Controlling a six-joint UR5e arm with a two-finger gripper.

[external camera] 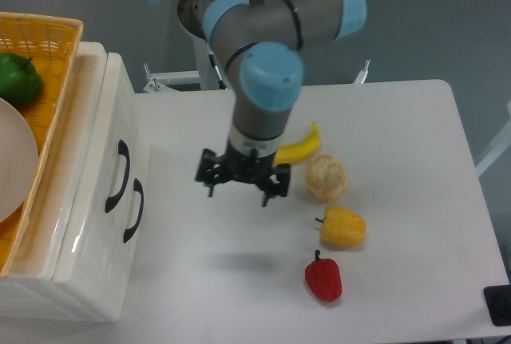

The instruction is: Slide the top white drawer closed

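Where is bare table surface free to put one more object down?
Free: the white table right of the round bread roll, and the front strip between the white drawer unit and red bell pepper. Crowded: around the black two-finger gripper, yellow banana and yellow bell pepper.

The arm hides most of the banana and runs off the top edge, the orange basket, white plate and green pepper are cut by the left edge, and the jaws are wide open.
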